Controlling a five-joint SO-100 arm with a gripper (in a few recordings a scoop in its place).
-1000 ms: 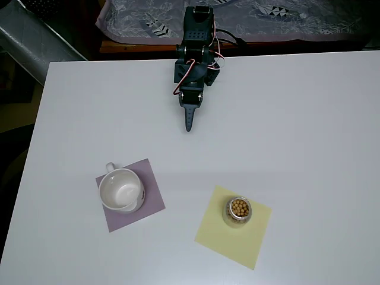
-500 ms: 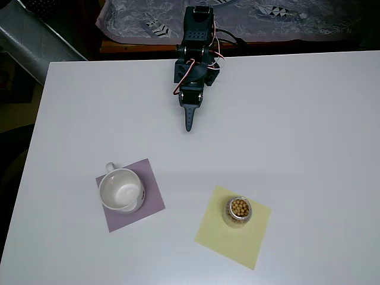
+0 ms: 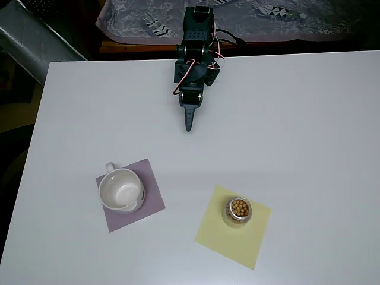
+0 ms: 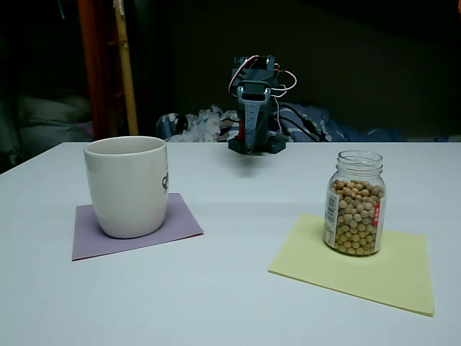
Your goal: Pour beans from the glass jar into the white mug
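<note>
Standing upright, glass jar point(image 3: 238, 212) well apart from claw point(image 3: 189, 123), seemingly clenched, empty.

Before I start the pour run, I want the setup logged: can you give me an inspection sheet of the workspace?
Surface: white table, bare apart from two paper mats.
Job's things: glass jar upright on a yellow mat, no lid, filled with beans; white mug upright on a purple mat, with no beans inside in the overhead view.
Clutter: nothing seen on the table.
Claw: claw folded back near the arm's base at the far edge, well away from both things, holding nothing; shut.
Cables: red and white wires looped at the arm.
Surroundings: patterned cloth behind the table; dark room.
</note>
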